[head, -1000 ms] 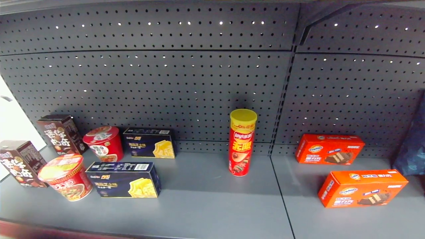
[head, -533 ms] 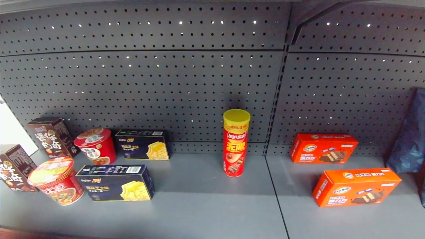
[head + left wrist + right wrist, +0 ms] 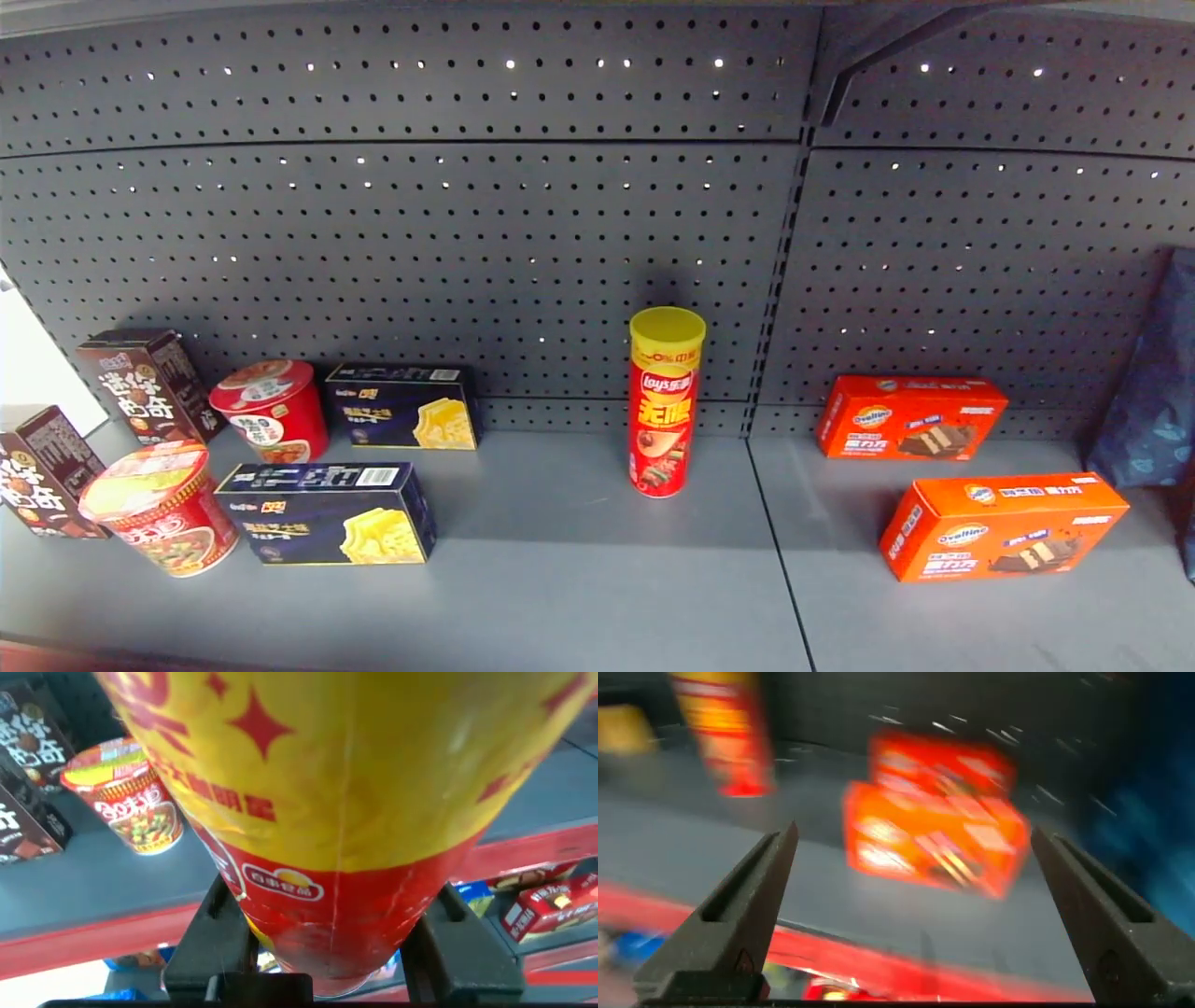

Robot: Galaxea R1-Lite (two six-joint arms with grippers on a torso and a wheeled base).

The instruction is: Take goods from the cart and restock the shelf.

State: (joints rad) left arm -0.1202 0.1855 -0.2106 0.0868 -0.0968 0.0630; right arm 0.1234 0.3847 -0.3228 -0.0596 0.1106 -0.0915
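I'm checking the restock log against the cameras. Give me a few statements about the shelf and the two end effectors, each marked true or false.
1. The chip can stands upright on the shelf. True.
2. The left end effector is empty. False: it is shut on a red and yellow can.
3. The right end effector is open and holds nothing. True.
4. Three orange boxes lie on the shelf. False: there are two orange boxes, one behind the other.
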